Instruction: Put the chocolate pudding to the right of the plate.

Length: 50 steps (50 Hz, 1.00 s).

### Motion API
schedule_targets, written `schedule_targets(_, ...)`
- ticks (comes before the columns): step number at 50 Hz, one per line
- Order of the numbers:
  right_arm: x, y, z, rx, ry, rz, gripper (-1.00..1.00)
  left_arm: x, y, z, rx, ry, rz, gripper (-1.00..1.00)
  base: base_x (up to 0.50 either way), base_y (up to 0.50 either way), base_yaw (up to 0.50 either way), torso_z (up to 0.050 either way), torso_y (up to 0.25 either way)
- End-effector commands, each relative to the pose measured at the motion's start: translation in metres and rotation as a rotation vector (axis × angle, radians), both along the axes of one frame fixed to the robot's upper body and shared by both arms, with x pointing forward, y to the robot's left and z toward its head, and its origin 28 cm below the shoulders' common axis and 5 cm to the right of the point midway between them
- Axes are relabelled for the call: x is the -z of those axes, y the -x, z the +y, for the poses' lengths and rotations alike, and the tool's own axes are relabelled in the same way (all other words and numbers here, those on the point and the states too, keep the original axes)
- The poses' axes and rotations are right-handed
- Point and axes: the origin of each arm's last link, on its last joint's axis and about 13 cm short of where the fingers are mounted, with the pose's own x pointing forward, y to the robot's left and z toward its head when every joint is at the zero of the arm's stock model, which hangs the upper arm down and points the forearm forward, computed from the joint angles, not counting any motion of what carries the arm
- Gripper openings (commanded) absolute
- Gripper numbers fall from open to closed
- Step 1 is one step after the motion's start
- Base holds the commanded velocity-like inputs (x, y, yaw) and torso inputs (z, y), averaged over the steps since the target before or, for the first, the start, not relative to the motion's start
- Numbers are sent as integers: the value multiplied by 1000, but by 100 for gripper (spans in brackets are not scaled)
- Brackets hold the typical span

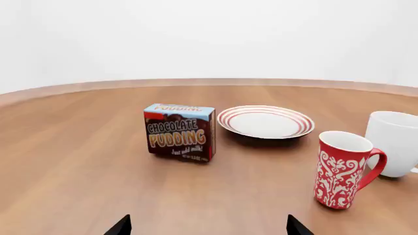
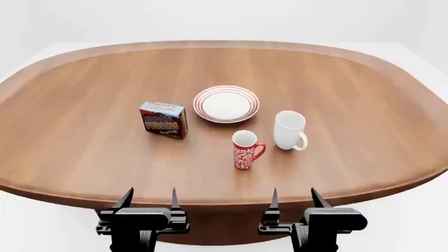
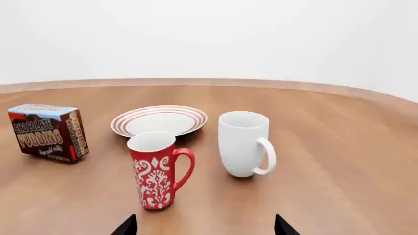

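Note:
The chocolate pudding (image 2: 163, 119) is a dark brown carton with a light blue top, standing on the wooden table to the left of the plate (image 2: 225, 104), a round white plate with red rings. Both also show in the left wrist view, pudding (image 1: 180, 132) and plate (image 1: 265, 122), and in the right wrist view, pudding (image 3: 48, 132) and plate (image 3: 158, 120). My left gripper (image 2: 148, 200) and right gripper (image 2: 294, 199) are both open and empty, held at the table's near edge, well short of the objects.
A red patterned mug (image 2: 245, 149) stands in front of the plate, and a plain white mug (image 2: 290, 130) stands to the plate's right and slightly nearer. The oval wooden table (image 2: 364, 105) has a flat top.

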Motion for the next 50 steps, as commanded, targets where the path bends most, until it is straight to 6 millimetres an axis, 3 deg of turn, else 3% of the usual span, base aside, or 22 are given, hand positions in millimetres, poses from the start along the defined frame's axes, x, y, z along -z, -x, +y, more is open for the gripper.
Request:
schedule_targets(1,-1,0,-1,7,-6,-14,100,1,0,0,-5,-3,3,100,0,0,0,0,0)
schedule_targets(6,-4,1,-1,16,22,-40,100,2,1,-1,-6,-13,9,100,0,81,0,0,0)
schedule_targets(30,0,6,2,-18,40,-22,100,-1,2,0,-17,-32,26,100,0,488,0,0,0)
schedule_targets(32,-13,0,2,-6,53,-6,100,-11,-1,0,-13,-28,36,100,0,0,0,0,0)
schedule_targets(33,-37,-8,1,-22,95,-17,100,-33,-7,2,-20,-109,28,100,0,0,0,0,0)
schedule_targets(34,-48,-10,-1,-32,83,-32,100,-45,-10,4,-15,-111,30,100,0,0,0,0,0)
schedule_targets(37,-118,-29,-7,-50,71,-84,100,-112,-26,15,9,-84,-11,100,0,0,0,0,0)
schedule_targets(41,-172,-44,-13,-105,15,-123,100,-165,-37,21,27,-85,-47,100,99,0,0,0,0)
schedule_targets(44,-180,-50,-17,-50,36,-148,100,-169,-39,24,3,-81,-62,100,500,0,0,0,0)
schedule_targets(50,-167,-49,-17,-64,37,-107,100,-155,-43,28,-13,-71,-36,100,500,0,0,0,0)
